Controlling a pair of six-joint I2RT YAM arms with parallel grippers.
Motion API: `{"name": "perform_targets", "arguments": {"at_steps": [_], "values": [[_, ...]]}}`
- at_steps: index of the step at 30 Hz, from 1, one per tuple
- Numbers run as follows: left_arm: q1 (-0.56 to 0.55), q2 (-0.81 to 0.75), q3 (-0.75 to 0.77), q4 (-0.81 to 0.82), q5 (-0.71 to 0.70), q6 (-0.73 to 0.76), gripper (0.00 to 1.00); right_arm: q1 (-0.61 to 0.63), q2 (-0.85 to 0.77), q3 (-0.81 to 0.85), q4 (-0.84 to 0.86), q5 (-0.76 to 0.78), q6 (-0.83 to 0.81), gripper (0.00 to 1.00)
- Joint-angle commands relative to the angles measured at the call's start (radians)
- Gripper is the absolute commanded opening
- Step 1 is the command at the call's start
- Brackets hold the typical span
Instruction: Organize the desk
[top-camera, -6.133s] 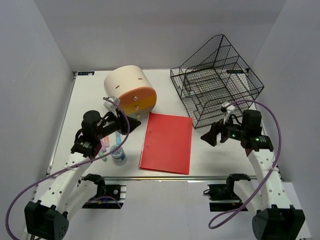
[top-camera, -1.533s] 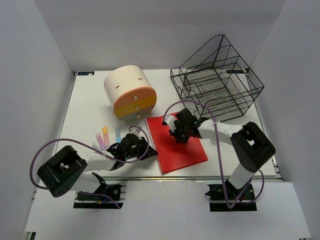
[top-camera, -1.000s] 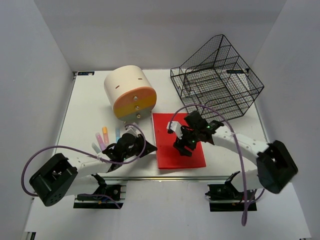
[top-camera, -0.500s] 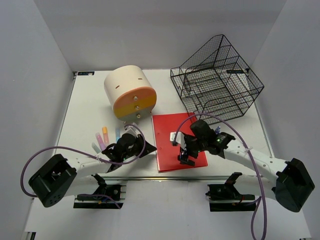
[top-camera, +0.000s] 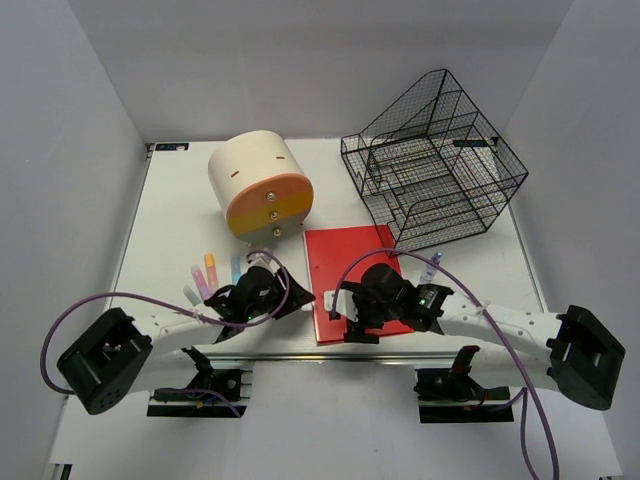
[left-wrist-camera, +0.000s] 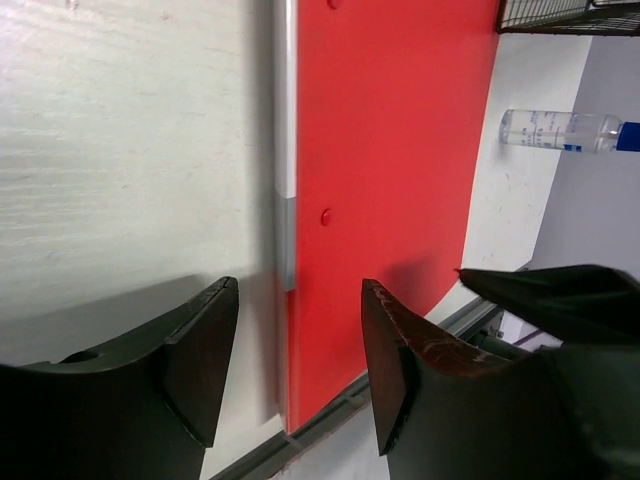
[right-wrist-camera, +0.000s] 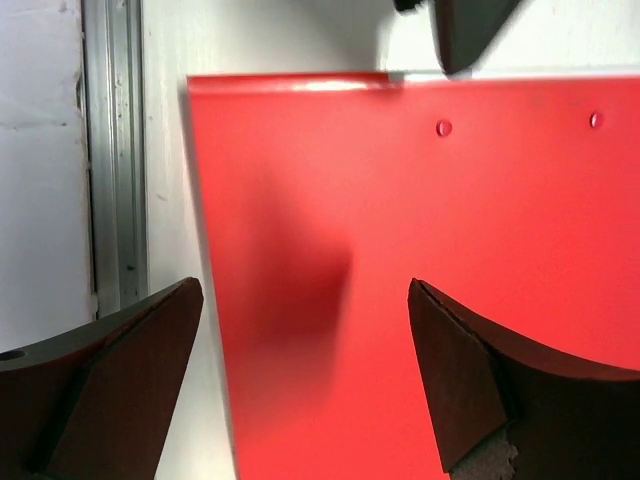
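Note:
The desk (top-camera: 180, 210) is a white tabletop with a silver rail (top-camera: 280, 353) along its near edge. A red folder (top-camera: 350, 262) lies flat near the front centre. My left gripper (top-camera: 300, 299) is open and low at the folder's left edge; in the left wrist view (left-wrist-camera: 297, 300) its jaws straddle that edge (left-wrist-camera: 390, 150). My right gripper (top-camera: 348, 322) is open above the folder's near left corner; the right wrist view (right-wrist-camera: 305, 290) shows red folder (right-wrist-camera: 420, 250) between its jaws and the rail (right-wrist-camera: 115, 150) beside it. Neither gripper holds anything.
A cream drawer box with an orange front (top-camera: 260, 187) stands at back left. A black wire-mesh rack (top-camera: 432, 160) stands at back right. Several highlighters (top-camera: 208, 274) lie left of my left gripper. A small clear bottle (top-camera: 431, 267) lies right of the folder, also seen from the left wrist (left-wrist-camera: 560, 130).
My right arm has swung from the folder's far side to its near left corner, and the folder has turned to tilt the other way, its near end sliding right. My left gripper has come down to the folder's left edge.

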Motion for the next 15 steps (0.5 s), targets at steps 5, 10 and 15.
{"name": "perform_targets", "arguments": {"at_steps": [5, 10, 15], "values": [[-0.015, 0.001, 0.045, -0.031, -0.017, -0.002, 0.62, 0.109, 0.025, -0.035, 0.104, 0.067, -0.015, 0.87], [-0.015, -0.049, 0.03, -0.063, -0.051, -0.007, 0.63, 0.174, 0.057, -0.021, 0.105, 0.093, -0.015, 0.81], [-0.015, -0.103, 0.017, -0.11, -0.068, -0.015, 0.63, 0.233, 0.094, -0.026, 0.154, 0.194, -0.004, 0.77]]}}
